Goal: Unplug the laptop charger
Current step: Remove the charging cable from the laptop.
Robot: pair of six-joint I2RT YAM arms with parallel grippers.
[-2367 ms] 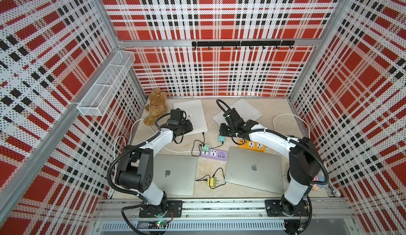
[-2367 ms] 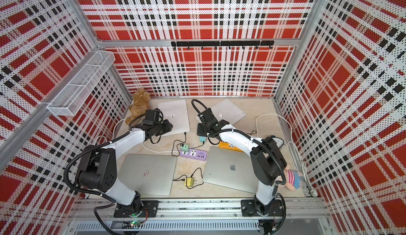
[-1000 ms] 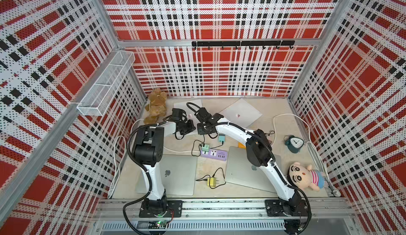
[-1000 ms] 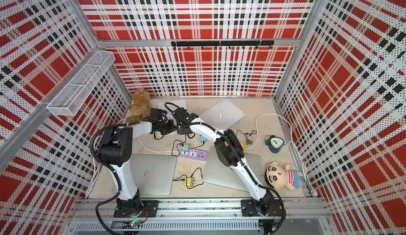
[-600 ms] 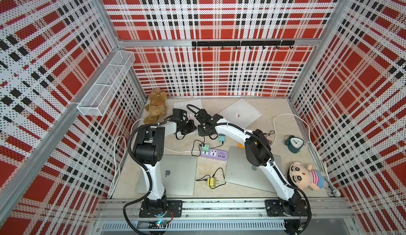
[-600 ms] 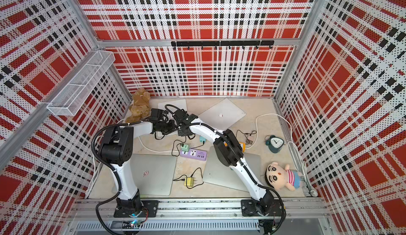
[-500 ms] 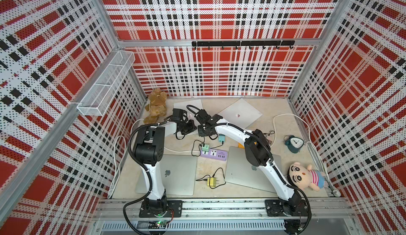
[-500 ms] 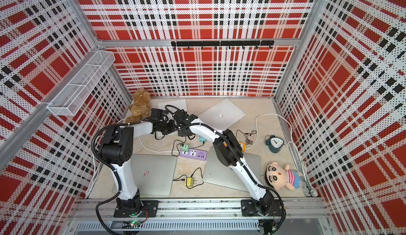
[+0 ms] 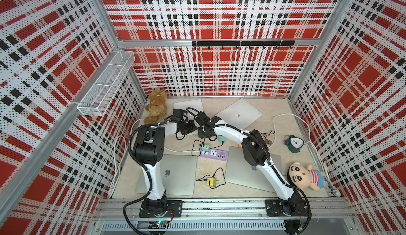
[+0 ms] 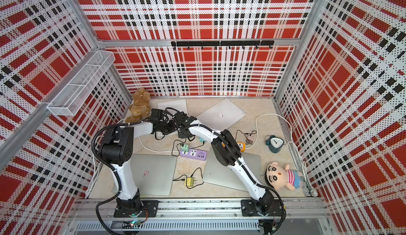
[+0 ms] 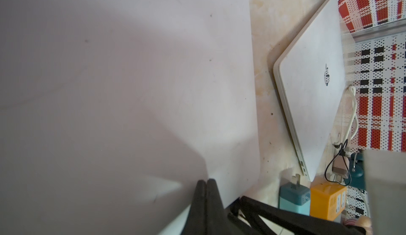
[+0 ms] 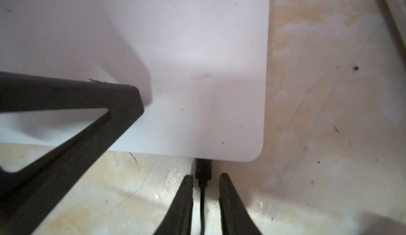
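Note:
The laptop charger's black plug (image 12: 203,168) sits in the near edge of a pale laptop (image 12: 197,69) at the back left (image 9: 189,105). My right gripper (image 12: 205,175) is open, one fingertip on each side of the plug and its cable, with a small gap. My left gripper (image 11: 206,181) is shut with nothing in it, its tips on that laptop's lid (image 11: 131,69). In both top views the two grippers (image 9: 189,127) (image 9: 203,132) meet over the laptop's near edge and hide the plug.
A second laptop (image 9: 239,115) lies at the back middle, two more (image 9: 175,174) (image 9: 239,168) in front. Between them are a purple power strip (image 9: 213,154), a teal adapter (image 11: 294,196) and a yellow charger (image 9: 212,181). A teddy (image 9: 154,107), clock (image 9: 294,143) and doll (image 9: 305,176) stand around.
Since the oldest frames the right gripper has swung left from the table's middle to the back-left laptop's edge, next to the left gripper. Over the last second both arms have hardly shifted.

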